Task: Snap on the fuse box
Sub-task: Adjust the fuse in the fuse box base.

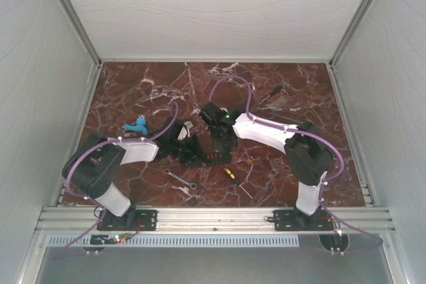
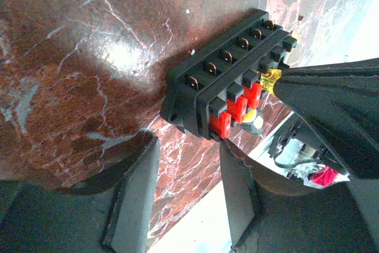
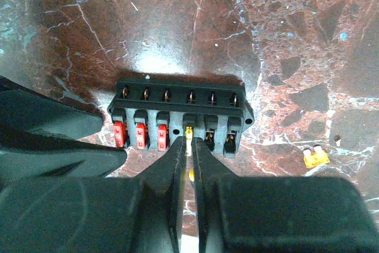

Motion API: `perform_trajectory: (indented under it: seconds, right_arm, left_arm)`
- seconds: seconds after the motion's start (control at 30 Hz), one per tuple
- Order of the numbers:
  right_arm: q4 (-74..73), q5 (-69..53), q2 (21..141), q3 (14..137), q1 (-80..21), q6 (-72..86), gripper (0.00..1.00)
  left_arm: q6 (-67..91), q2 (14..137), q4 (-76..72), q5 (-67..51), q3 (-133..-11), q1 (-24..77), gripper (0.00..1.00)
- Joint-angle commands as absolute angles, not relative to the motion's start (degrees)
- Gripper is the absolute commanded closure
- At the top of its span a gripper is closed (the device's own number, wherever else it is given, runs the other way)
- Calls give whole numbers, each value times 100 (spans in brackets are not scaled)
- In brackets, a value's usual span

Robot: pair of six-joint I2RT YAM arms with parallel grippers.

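The right end effector [image 3: 189, 145] is clamping a yellow fuse [image 3: 189, 133] at the fourth slot of the fuse box [image 3: 177, 103] on the counter [image 3: 284, 39]. The left end effector [image 2: 186, 155] is hovering alongside, fingers apart. Seating it probably needs a straight push.

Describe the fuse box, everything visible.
The fuse box is a black plastic block lying flat on the marble table, with no cover on it. Six metal terminals line its far edge and six slots its near edge. Three red fuses fill the left slots; the last two look empty. The right gripper, jaws shut on a yellow fuse, holds it at the fourth slot. The left gripper, jaws open, sits by its red-fuse end.
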State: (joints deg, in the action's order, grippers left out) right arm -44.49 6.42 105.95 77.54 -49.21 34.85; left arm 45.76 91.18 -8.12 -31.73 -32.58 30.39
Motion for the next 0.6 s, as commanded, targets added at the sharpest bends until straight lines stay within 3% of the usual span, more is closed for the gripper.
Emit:
perform_trajectory:
  seconds: [0.0, 0.57]
  right_arm:
    - [-4634, 573, 10811, 7817, -4957, 3590, 97]
    - [-5015, 792, 11372, 7489, -4993, 3594, 100]
  left_arm:
    - [4639, 9162, -983, -3142, -3293, 3032, 54]
    - [4646, 9204, -1028, -3177, -3278, 3032, 55]
